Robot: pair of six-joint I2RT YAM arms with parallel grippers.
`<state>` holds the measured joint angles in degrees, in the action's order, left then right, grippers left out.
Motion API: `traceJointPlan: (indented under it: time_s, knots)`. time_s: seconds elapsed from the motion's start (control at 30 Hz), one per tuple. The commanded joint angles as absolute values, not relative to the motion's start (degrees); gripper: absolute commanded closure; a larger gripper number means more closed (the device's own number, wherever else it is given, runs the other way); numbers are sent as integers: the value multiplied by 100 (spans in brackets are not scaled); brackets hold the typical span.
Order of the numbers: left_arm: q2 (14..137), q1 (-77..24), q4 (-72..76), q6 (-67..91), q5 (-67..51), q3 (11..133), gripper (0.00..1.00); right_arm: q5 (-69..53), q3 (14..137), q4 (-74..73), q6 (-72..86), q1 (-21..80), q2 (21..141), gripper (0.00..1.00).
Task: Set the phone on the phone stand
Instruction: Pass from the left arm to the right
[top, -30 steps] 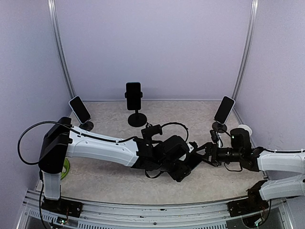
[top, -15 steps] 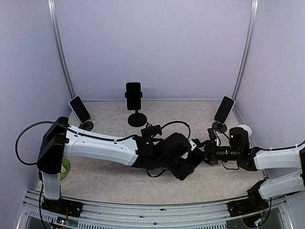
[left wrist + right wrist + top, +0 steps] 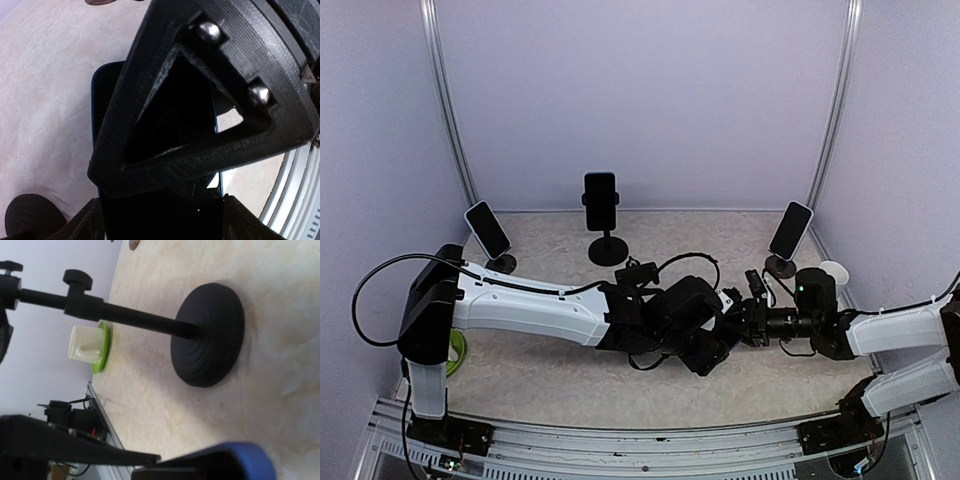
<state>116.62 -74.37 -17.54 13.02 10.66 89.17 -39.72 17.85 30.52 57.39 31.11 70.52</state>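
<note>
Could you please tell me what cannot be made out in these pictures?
- Top view: the phone being handled is hidden under the left arm.
- Left wrist view: a gripper finger covers much of the phone, so any grip is unclear.
- Right wrist view: the bottom edge cuts off the phone; the left edge cuts off the top of the stand.

Phone (image 3: 104, 92) over table (image 3: 45, 100) w/ stand base (image 3: 207, 335) just beside it.

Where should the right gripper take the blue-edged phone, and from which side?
Its free end, approached from the right. The phone is flat and thin, and the left gripper seems to clamp its long edges at the other end, so pinching across the faces fits best.
</note>
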Motion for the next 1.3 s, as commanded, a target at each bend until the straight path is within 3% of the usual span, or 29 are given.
traceJointPlan:
  time_s: [0.0, 0.43, 0.6, 0.97, 1.27]
  knots:
    - [11531, -7468, -1571, 1264, 1179, 9155, 35, -4073, 1881, 3334, 5813, 3199, 7071, 47]
    - [11532, -7467, -1569, 1290, 1243, 9146, 35, -4083, 1889, 3589, 5965, 3226, 7104, 81]
    - [11493, -7466, -1525, 1302, 1272, 9117, 28, -4085, 1865, 3679, 5980, 3226, 7197, 99]
    - [11010, -7479, -1004, 1272, 1247, 8591, 3, -3945, 2018, 3202, 5556, 3226, 7084, 100]
    - [10234, -7460, -357, 1209, 1156, 7846, 1, -3134, 2637, 1317, 4283, 3042, 6476, 100]
